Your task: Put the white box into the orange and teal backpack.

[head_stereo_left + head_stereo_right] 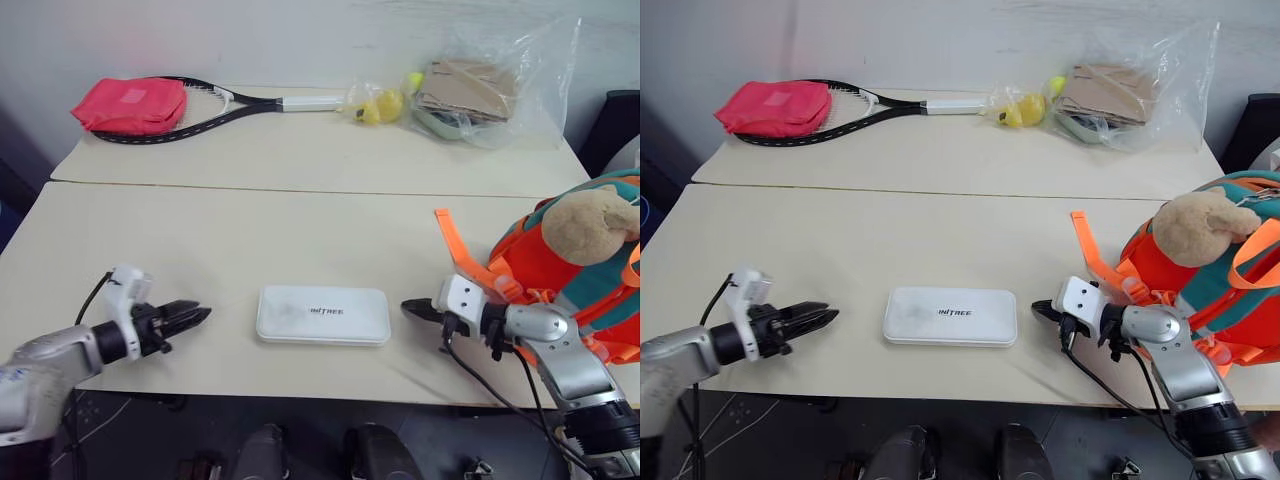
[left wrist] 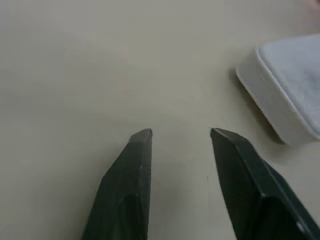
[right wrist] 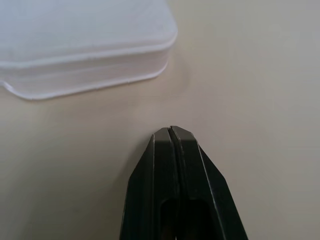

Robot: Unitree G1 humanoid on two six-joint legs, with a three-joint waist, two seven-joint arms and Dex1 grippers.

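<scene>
Nothing is packed yet: the flat white rounded-corner box (image 1: 323, 314) lies unheld near the desk's front edge, well apart from the orange fabric backpack with teal trim (image 1: 590, 270) at the right edge; the left gripper (image 2: 180, 132) is parted, the right gripper (image 3: 171, 131) pressed together, both empty.

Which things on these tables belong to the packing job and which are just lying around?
Job: white box; orange and teal backpack.
Lying about: pink-red pouch; racket; yellow balls; clear bag of cardboard.

Even bright diffuse light, soft faint shadows on the bench (image 1: 300, 220). Head views sharp; wrist views soft, white box (image 2: 295, 90) blurred.
</scene>
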